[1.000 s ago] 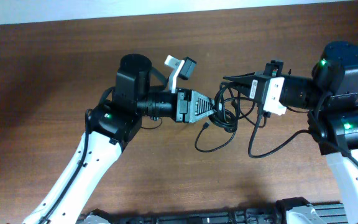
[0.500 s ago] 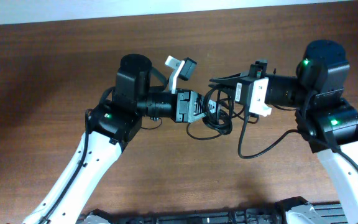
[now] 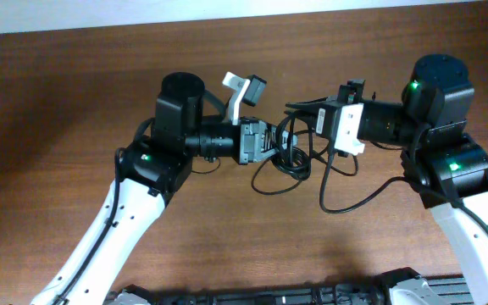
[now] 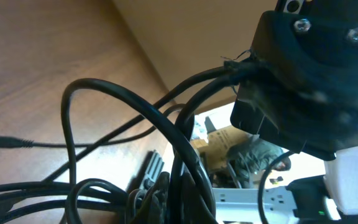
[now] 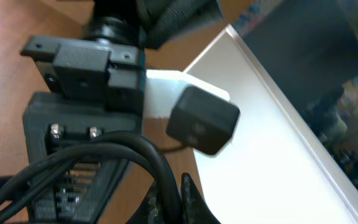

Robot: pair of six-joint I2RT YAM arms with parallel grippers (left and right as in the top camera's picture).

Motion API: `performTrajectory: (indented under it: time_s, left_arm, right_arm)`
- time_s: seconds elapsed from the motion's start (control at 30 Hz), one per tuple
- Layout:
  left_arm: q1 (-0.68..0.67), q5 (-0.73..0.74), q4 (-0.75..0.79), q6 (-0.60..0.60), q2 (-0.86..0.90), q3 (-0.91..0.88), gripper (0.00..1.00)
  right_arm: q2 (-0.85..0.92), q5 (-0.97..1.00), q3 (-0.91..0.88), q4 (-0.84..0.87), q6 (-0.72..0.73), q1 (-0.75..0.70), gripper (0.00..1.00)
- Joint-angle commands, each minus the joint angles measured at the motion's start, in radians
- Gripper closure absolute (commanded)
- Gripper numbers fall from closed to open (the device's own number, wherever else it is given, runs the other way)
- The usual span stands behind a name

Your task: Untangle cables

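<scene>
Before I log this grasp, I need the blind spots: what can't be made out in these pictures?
Number of thin black cables: overhead, strands overlap in the bunch.
Which strand the left hand pinches: left wrist view, cables cover the fingers.
Small plug type: left wrist view, too small.
Cable ends: right wrist view, cut by left and bottom edges.
</scene>
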Motion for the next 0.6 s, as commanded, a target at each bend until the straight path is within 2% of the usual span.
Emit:
performTrajectory:
  time_s: [0.0,0.27,0.37,0.57]
  left_arm:
    - [0.041,-0.015,0.001,0.070,0.002,0.003,1.00]
    - [0.208,-0.014,-0.006,0.068,0.002,0.003,1.00]
    - [0.272,-0.014,0.012,0.022,0.002,0.003,1.00]
    - [0.334,-0.006,0.219,-0.091,0.001,0.003,1.00]
  right_arm:
    - [0.003,0.123,0.013,0.008,0.083,0.005,0.96]
    - [-0.025,0.374,0.013,-0.004,0.198,0.005,0.96]
    - [-0.042,0.453,0.013,-0.054,0.215,0.005,0.96]
    - [-0.063,0.471,0.013,-0.224,0.215,0.005,0.96]
